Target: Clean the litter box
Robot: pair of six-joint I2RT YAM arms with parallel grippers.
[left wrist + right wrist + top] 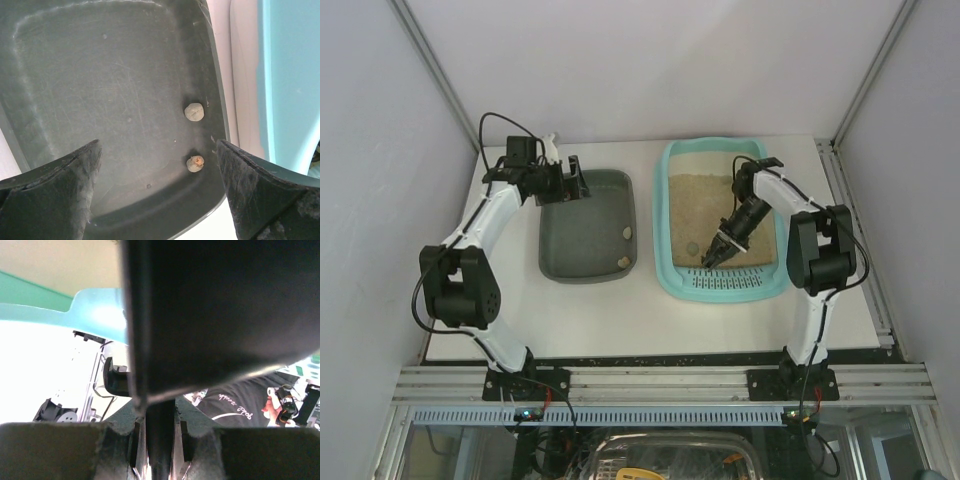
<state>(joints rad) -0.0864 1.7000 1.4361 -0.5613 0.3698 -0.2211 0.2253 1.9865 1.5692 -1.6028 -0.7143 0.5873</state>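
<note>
**Inspector:** Top view?

**Assessor:** The litter box (663, 200) sits on the right half of the counter (620, 320). The dark grey tray (555, 250) is to its left, apart from it. The right gripper (718, 250) is down inside the box near the slotted end, over the litter (695, 205). The left gripper (576, 180) hovers at the tray's far end.

**Inspector:** Left wrist?

**Assessor:** Jaws released and wide apart, nothing between them. Two pale clumps (194, 111) lie on the tray floor close to its wall, with the turquoise box beyond.

**Inspector:** Right wrist?

**Assessor:** Clenched on a dark tool (215, 315) — narrow part pinched between the fingers, broad part filling most of the view.
</note>
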